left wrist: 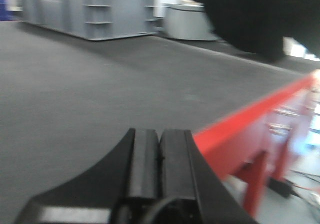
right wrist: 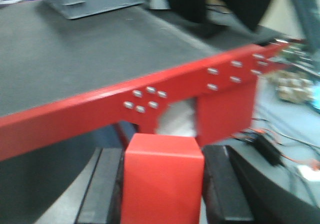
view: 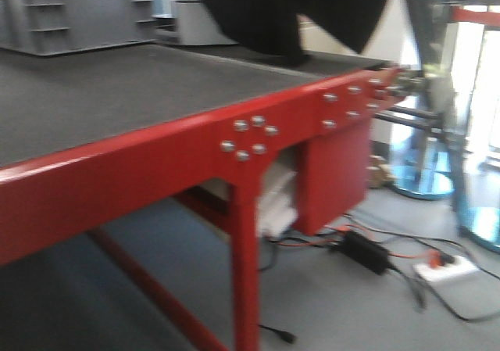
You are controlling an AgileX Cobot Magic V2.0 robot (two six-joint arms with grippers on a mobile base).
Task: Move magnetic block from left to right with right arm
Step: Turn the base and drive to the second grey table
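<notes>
The magnetic block (right wrist: 164,179), a plain red cube, fills the space between the two black fingers (right wrist: 106,184) of my right gripper (right wrist: 164,194), which is shut on it. In the right wrist view it hangs in front of and below the red table rim (right wrist: 150,97), over the floor. My left gripper (left wrist: 160,154) is shut with nothing in it, its pads pressed together above the dark table top (left wrist: 100,94) near the red edge (left wrist: 250,119). Neither gripper shows in the front view, and the block is out of view there.
A grey plastic crate (view: 78,11) stands at the far side of the dark table top (view: 101,85). A black shape (view: 297,7) hangs over the far right corner. Under the table are a red leg (view: 246,273), cables and a power strip (view: 445,269).
</notes>
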